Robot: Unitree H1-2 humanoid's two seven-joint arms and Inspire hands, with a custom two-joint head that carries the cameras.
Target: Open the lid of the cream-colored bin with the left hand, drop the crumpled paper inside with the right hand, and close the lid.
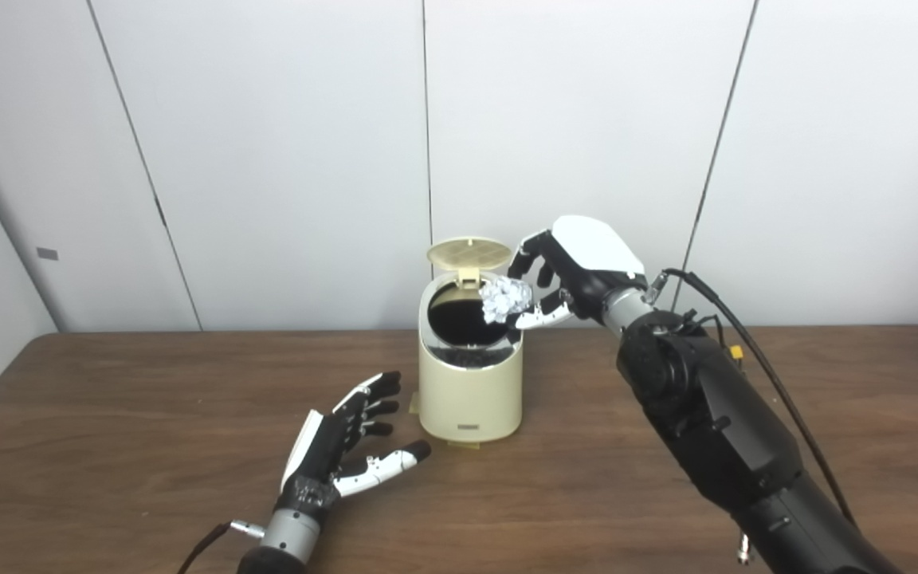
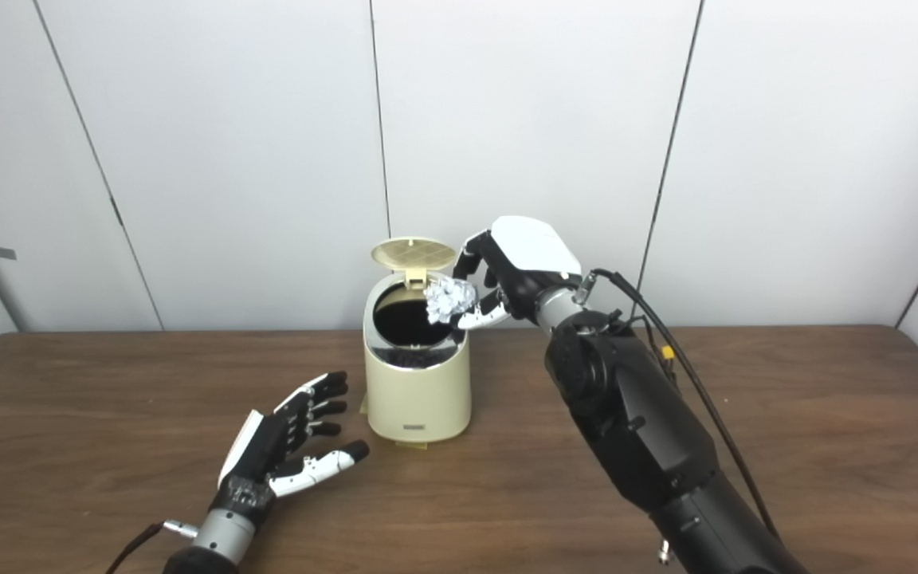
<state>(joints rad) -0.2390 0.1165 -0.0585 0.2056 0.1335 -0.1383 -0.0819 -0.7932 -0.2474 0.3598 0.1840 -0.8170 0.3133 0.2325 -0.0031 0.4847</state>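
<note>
**Paper over bin mouth, release pending**

Crumpled paper: pinched in fingers of right hand, centre of frame, hanging at the right edge of the dark opening of the cream-colored bin. Sits left of and just below the palm, partly over the mouth, partly over the rim. No clear long axis; roughly a ball.

Lid: up, tilted back on its hinge at the rear of the bin, clear of the paper.

Right hand: reached in from lower right, forearm rising steeply, palm turned down and leftward toward the opening, fingers and thumb clamped on the paper.

Left hand: lower left of centre, low over the surface, just beside the bin's base, not touching it; fingers spread, holding nothing. Free hand for closing the lid.

Judgement: drop likely needs a slight shift left so the ball clears the rim.
</note>
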